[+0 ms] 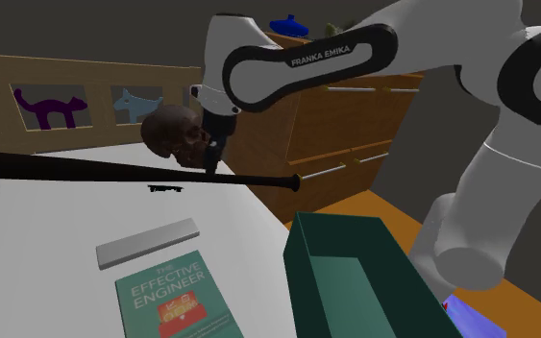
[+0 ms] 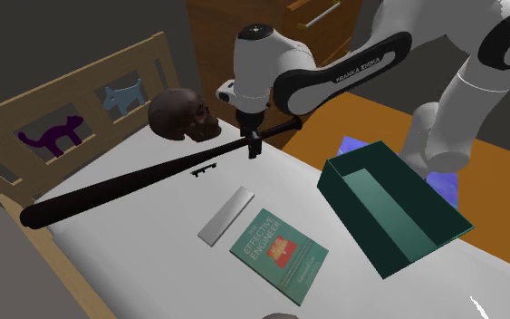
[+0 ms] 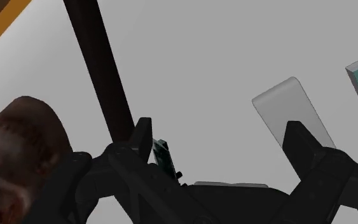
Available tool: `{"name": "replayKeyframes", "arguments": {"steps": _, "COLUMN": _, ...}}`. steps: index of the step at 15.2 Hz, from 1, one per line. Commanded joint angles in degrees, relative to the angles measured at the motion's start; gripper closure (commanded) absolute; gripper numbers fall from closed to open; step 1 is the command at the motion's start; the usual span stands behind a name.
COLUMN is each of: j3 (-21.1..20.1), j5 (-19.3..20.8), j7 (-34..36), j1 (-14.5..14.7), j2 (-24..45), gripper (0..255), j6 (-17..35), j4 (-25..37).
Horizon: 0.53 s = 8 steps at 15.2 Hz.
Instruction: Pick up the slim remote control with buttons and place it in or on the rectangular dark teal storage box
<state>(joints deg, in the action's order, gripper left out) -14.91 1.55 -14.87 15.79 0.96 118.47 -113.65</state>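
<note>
Wrist view first: the jaws stand wide apart with nothing clasped between them. The dark baseball bat runs past the outer side of one finger, and the brown skull sits close beyond it. The slim remote control lies past the other finger, its near end hidden by that fingertip (it is drawn as a plain grey slab, and no buttons can be made out).

From the shoulder view, the remote lies flat on the white bed. It sits between the bat and a green book, near the book's top edge but not touching it. The dark teal storage box stands open-topped toward the shoulder view's right of the book, at the edge of the bed. A strip of bare sheet separates it from the remote. A small black object lies just in front of the bat; I cannot tell what it is.

The white arm reaches over the bed, and the jaws point down at the thin handle end of the bat, right beside the skull. In the second exterior view their tips come level with the handle, but I cannot tell whether they touch it. The remote is well apart from them, further down the bed.

A wooden headboard closes the far end (purple cat and blue dog figures are set in its openings). A wooden dresser stands behind the arm.
</note>
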Motion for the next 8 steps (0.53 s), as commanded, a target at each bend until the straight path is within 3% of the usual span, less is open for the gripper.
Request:
{"name": "replayKeyframes", "arguments": {"steps": 1, "j3": -1.1, "j5": 1.1, "j7": -0.9, "j1": 1.1, "j2": 3.6, "gripper": 0, "j6": 0.5, "j4": 2.5}}
{"name": "replayKeyframes", "arguments": {"steps": 8, "j3": -4.3, "j5": 5.4, "j7": -4.0, "j1": 5.6, "j2": 14.3, "gripper": 0, "j6": 1.6, "j4": 9.7}}
